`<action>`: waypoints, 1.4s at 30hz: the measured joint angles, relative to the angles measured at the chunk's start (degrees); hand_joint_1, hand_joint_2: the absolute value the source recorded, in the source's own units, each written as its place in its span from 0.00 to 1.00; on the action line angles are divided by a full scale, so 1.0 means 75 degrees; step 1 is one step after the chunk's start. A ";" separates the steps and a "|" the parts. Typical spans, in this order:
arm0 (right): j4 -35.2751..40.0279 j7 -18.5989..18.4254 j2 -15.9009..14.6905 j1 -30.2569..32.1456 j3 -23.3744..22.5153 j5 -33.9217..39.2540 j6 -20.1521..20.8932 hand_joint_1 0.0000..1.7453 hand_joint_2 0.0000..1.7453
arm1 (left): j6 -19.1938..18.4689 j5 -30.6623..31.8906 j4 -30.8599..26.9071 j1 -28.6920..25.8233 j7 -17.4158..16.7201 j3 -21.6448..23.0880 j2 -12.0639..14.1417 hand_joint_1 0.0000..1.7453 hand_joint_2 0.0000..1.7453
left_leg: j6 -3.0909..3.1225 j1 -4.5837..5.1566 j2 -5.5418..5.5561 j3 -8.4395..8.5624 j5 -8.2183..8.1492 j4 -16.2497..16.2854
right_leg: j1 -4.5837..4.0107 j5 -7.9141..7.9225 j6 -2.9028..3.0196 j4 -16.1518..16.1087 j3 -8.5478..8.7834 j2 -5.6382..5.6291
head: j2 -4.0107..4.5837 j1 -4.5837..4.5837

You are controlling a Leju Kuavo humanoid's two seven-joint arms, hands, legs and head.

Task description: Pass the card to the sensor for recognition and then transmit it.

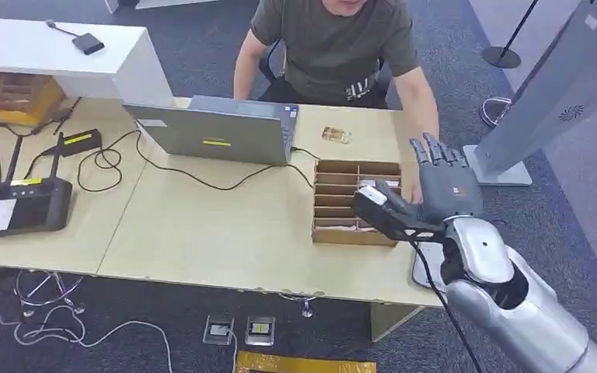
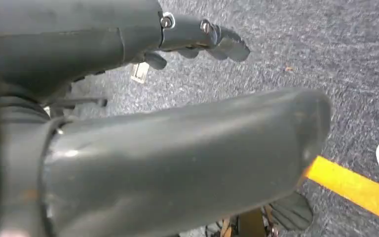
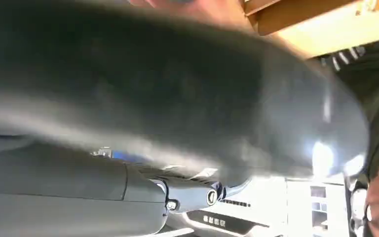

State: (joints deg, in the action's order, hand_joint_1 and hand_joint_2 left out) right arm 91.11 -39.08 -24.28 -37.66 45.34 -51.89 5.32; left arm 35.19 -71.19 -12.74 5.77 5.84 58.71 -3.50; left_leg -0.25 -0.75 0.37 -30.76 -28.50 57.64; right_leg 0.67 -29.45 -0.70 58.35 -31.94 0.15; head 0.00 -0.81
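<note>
Dark grey, the right hand (image 1: 443,183) hangs with fingers (image 1: 435,155) spread wide and holding nothing, the slotted wooden box (image 1: 355,203) just beside them. A person's hand (image 1: 417,186) lies behind those fingers. Over carpet, the left hand (image 2: 177,148) has its fingers (image 2: 212,37) apart, also empty.

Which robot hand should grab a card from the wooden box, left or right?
Probably the right hand: it hovers beside the wooden card box on the table, fingers spread. The left hand hangs down over the carpet, away from the table.
</note>
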 joint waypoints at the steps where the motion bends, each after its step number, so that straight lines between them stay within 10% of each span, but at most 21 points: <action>1: 0.0219 -0.0003 -0.0117 0.0147 -0.0085 0.0055 -0.0138 0.00 1.00 | -0.0026 0.0035 0.0000 0.0000 0.0000 0.0014 0.0009 0.00 0.00 | 0.0001 0.0000 -0.0002 0.0001 -0.0001 0.0000 | 0.0000 0.0000 0.0000 0.0000 0.0001 -0.0001 | 0.0000 0.0000; 19: 0.1992 -0.0003 -0.0793 0.2401 -0.1286 0.0435 -0.1546 0.00 1.00 | -0.0155 0.0125 0.0003 0.0000 -0.0417 0.0186 0.0151 0.00 0.00 | 0.0000 -0.0001 -0.0009 0.0000 -0.0006 -0.0002 | -0.0001 0.0000 0.0000 -0.0001 0.0005 -0.0005 | 0.0000 0.0000; 28: 0.2120 0.0111 -0.0770 0.3181 -0.1560 0.0583 -0.3087 0.00 1.00 | -0.0213 0.0155 0.0003 0.0009 -0.0411 0.0303 0.0189 0.00 0.00 | 0.0000 -0.0001 -0.0010 -0.0001 -0.0007 -0.0004 | -0.0001 0.0000 0.0000 0.0000 0.0005 -0.0009 | 0.0000 0.0000; 42: 0.1406 0.0606 -0.0312 0.3234 -0.1309 -0.0038 -0.2990 0.00 1.00 | -0.0120 0.0128 0.0000 0.0035 -0.0487 0.0391 0.0227 0.00 0.00 | 0.0000 -0.0001 -0.0008 -0.0007 -0.0006 -0.0006 | -0.0001 -0.0001 0.0000 0.0001 0.0006 -0.0004 | 0.0000 0.0000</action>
State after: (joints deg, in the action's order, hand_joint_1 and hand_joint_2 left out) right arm 101.65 -34.53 -26.62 -13.41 35.52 -52.18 -17.11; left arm 34.29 -70.23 -12.74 6.03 2.19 61.64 -1.79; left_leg -0.25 -0.77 0.31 -30.81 -28.55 57.60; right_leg 0.66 -29.45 -0.70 58.36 -31.90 0.12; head 0.00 -0.81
